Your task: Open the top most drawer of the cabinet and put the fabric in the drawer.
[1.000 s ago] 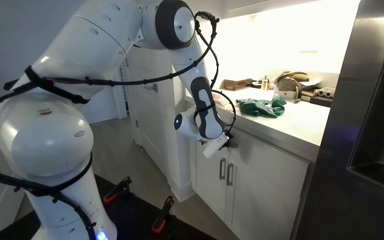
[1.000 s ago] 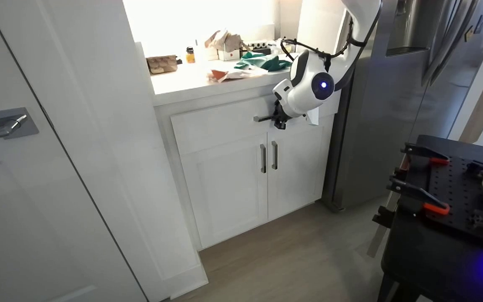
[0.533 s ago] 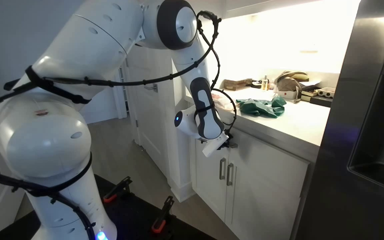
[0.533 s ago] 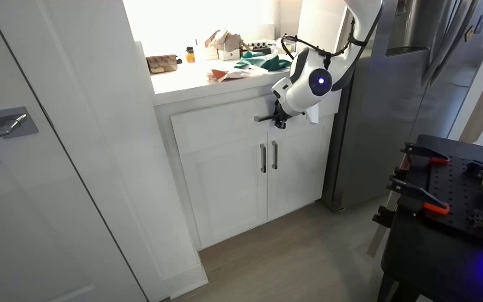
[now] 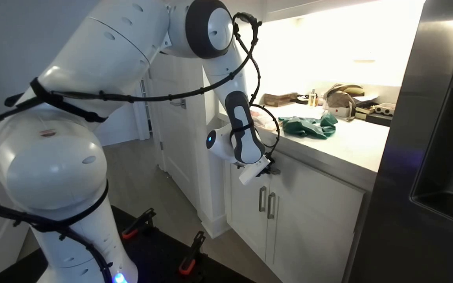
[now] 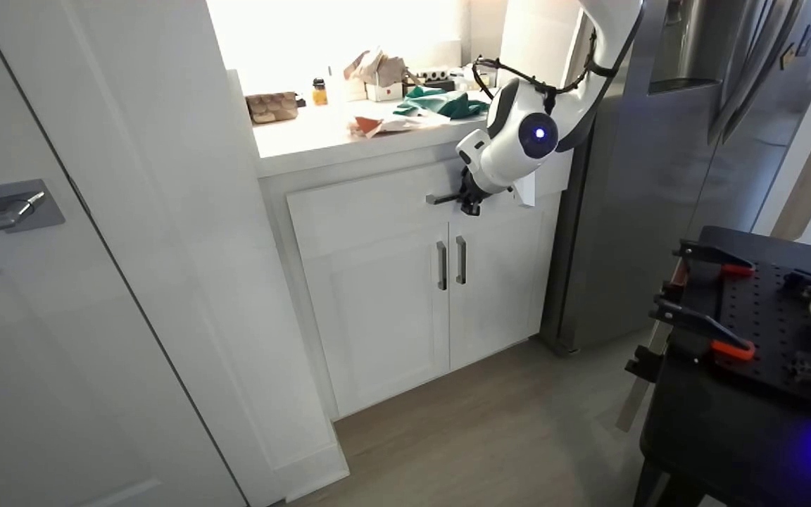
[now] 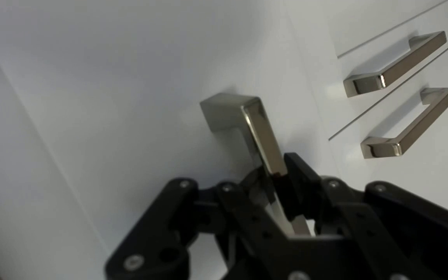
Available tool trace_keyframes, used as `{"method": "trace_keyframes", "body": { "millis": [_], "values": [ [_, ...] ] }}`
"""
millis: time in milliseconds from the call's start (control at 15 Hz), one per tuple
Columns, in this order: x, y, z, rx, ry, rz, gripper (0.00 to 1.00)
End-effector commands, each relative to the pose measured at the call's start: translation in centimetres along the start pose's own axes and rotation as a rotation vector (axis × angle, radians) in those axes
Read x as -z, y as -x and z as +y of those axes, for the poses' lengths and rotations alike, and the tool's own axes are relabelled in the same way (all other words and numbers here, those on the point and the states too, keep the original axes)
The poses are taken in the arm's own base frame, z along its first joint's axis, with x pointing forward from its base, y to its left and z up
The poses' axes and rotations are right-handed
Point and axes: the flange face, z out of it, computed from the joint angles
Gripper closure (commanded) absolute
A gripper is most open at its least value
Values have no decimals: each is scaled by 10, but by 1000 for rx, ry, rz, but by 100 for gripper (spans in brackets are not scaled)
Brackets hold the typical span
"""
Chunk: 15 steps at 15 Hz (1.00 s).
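Note:
The white cabinet's top drawer [image 6: 360, 211] is closed, its front flush with the cabinet. Its metal bar handle [image 7: 268, 140] runs between my gripper's black fingers [image 7: 274, 181] in the wrist view. The fingers look closed on the bar, one on each side; the left fingertip is partly hidden behind it. In both exterior views the gripper [image 6: 471, 201] is at the drawer handle [image 6: 441, 200], and the handle's end sticks out past it [image 5: 275, 171]. The green fabric [image 5: 309, 126] lies crumpled on the countertop above the drawer; it also shows in an exterior view [image 6: 444, 103].
Two door handles [image 6: 461, 260] stand upright below the drawer. The countertop [image 5: 352, 145] juts out above the gripper and holds a brown box [image 6: 272, 108], a bottle [image 6: 319, 92] and a bag [image 5: 340, 98]. A steel refrigerator [image 5: 419, 220] stands beside the cabinet.
The wrist has shifted and tilted very slightly upward, and the arm's upper links have turned a little. The gripper stays at the handle. The drawer and fabric have not visibly moved.

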Motion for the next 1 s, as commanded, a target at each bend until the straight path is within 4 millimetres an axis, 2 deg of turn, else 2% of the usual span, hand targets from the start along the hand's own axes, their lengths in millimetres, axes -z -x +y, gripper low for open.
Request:
{"method": "trace_keyframes", "body": {
  "millis": [0,333,400,600,667,933],
  "values": [
    [23,-3,-14,-13,-153,6,96],
    [23,-3,-12,-1,-181,-3,96],
    [62,-30,-12,12,-182,22,96],
    [68,-36,-14,25,-202,-15,96],
    [69,-40,-8,20,-198,-32,96],
    [80,-42,-6,41,-224,-89,96]
  ]
}}
